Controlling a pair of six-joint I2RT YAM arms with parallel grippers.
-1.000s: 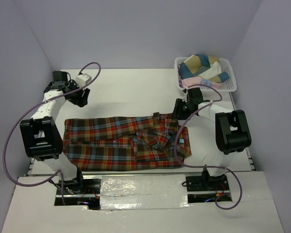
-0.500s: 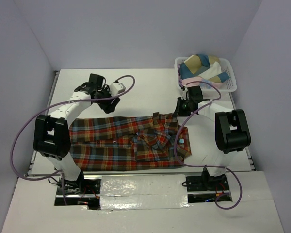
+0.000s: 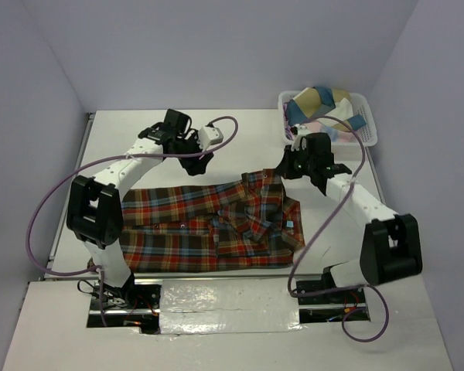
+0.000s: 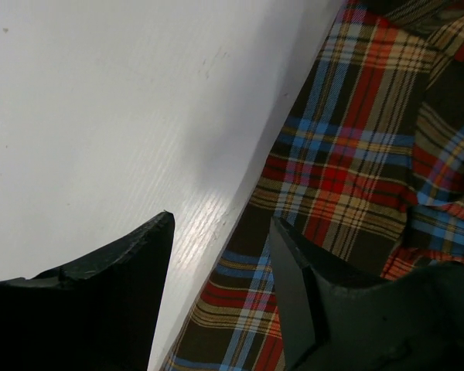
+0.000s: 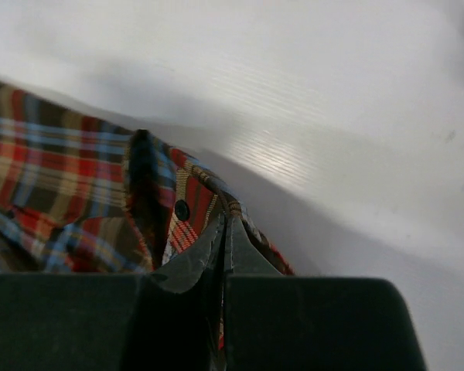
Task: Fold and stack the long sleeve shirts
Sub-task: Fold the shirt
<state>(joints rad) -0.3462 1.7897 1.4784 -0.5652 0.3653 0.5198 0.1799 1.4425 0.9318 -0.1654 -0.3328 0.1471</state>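
Note:
One of the long sleeve shirts, a red, brown and blue plaid flannel (image 3: 201, 228), lies spread across the table. My right gripper (image 3: 284, 171) is at the shirt's far right corner. In the right wrist view this gripper (image 5: 224, 222) is shut on a raised fold of the plaid cloth (image 5: 62, 170), next to a dark button (image 5: 182, 209). My left gripper (image 3: 198, 163) hovers over the shirt's far edge. In the left wrist view it (image 4: 220, 224) stands open, straddling the cloth's edge (image 4: 356, 139), with nothing held.
A white slotted basket (image 3: 369, 136) stands at the far right corner with a heap of blue, tan and pink cloth (image 3: 321, 104) in it. White table (image 3: 240, 139) lies beyond the shirt. Purple cables loop from both arms.
My left arm swung from the far left corner to the shirt's far edge. My right gripper shut on the shirt's corner and its arm shifted right; the shirt bunched slightly.

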